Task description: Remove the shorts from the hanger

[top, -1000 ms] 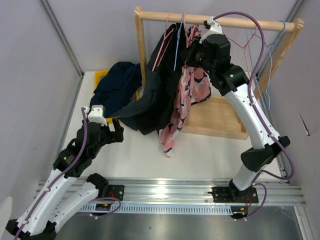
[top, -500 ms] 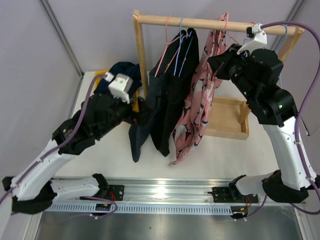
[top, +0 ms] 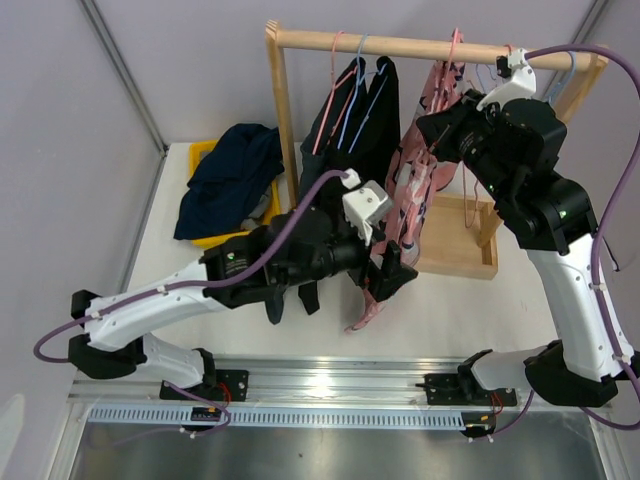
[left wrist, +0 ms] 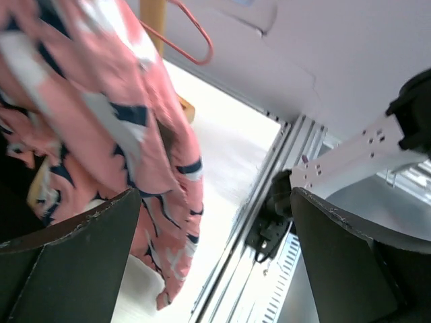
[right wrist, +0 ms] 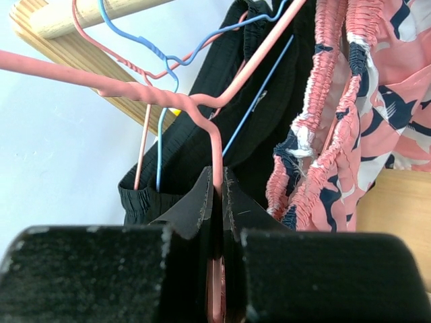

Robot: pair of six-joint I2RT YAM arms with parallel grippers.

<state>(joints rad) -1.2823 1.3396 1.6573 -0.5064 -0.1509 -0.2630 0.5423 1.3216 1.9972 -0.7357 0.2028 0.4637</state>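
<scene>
Your left gripper [top: 388, 272] is in the middle of the top view, at the lower part of the pink patterned shorts [top: 408, 185]. Its fingers [left wrist: 74, 256] stand wide apart and they hold nothing. In the left wrist view the pink cloth hangs in the upper left, above the left finger, and I cannot tell if it touches it.

Your right gripper [right wrist: 217, 195] is in the upper right of the top view, just under the wooden rail [top: 400, 45]. Its fingers are pressed together on the wire of a pink hanger [right wrist: 135, 91], below the twisted neck.

The pink patterned shorts hang from the rail just beside this gripper. Left of them, dark shorts [top: 355, 110] hang from the same rail. Navy shorts [top: 235, 165] lie in a heap on a yellow bin [top: 204, 152] at the left of the table [top: 450, 310].
</scene>
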